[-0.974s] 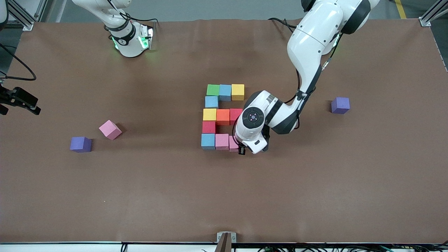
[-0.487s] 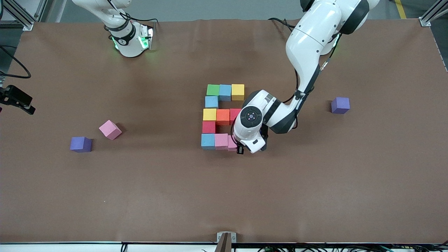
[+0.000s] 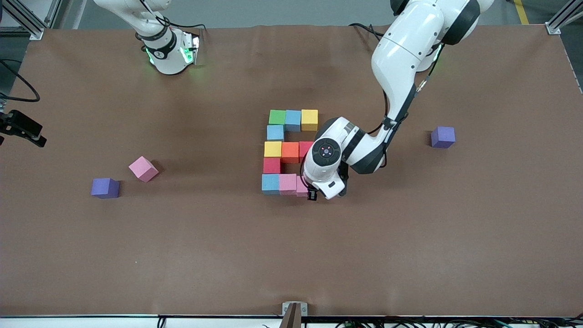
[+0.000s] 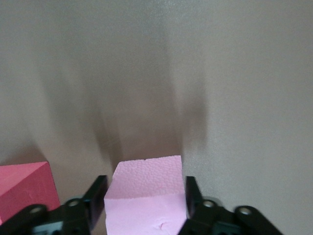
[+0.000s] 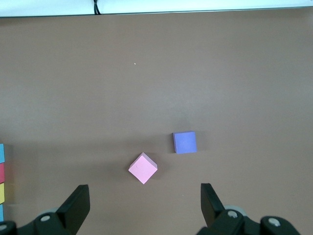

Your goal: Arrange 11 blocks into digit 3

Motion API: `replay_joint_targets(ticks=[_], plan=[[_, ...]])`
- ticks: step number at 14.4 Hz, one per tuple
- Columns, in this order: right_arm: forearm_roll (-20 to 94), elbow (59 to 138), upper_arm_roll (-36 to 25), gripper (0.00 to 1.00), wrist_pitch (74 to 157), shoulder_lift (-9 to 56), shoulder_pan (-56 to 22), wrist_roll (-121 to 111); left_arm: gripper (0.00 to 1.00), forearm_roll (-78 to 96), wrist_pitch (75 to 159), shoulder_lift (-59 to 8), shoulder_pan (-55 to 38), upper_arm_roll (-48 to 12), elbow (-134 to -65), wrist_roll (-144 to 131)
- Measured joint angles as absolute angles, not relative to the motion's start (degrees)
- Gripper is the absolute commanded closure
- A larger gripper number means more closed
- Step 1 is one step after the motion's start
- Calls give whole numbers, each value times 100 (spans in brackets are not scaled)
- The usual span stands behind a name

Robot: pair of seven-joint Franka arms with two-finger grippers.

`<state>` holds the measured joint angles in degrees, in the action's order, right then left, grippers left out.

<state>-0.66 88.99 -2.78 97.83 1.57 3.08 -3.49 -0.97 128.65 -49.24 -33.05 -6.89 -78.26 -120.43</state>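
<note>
No writing shows; left claw (image 4: 145, 205) releases pink block (image 4: 145, 196).

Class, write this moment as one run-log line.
left gripper: releasing pink block, nearest row of figure | right gripper: open, waiting | loose pink block

Even, soft overhead light across the brown table (image 3: 182, 255), no glare off its matte surface. Shadows are faint and short: a smudge beside the stray pink cube (image 3: 143, 168), another by the purple cube (image 3: 442, 137). A darker patch pools under the left arm (image 3: 401, 59). Green indicator glow spills at the right arm's base (image 3: 171, 52). Left wrist view is dim and greyish, streaky shadows fanning above the released pink block (image 4: 145, 196), background soft. Right wrist view is crisp, evenly lit.
</note>
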Motion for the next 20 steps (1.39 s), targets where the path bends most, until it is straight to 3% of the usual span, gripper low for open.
replay_joint_targets(ticks=[4, 10, 20], plan=[[-66, 8899, -284, 0, 9716, 157, 310, -346, 0, -97, 12463, -4594, -3282, -696, -7630, -12043], [-66, 8898, -286, 0, 9712, 157, 311, -341, 0, -128, 11289, -3288, -3040, -632, -7587, -11031], [-66, 8898, -281, 0, 9711, 157, 310, -338, 0, -396, 9107, -1650, -1124, -517, -7580, -4893]])
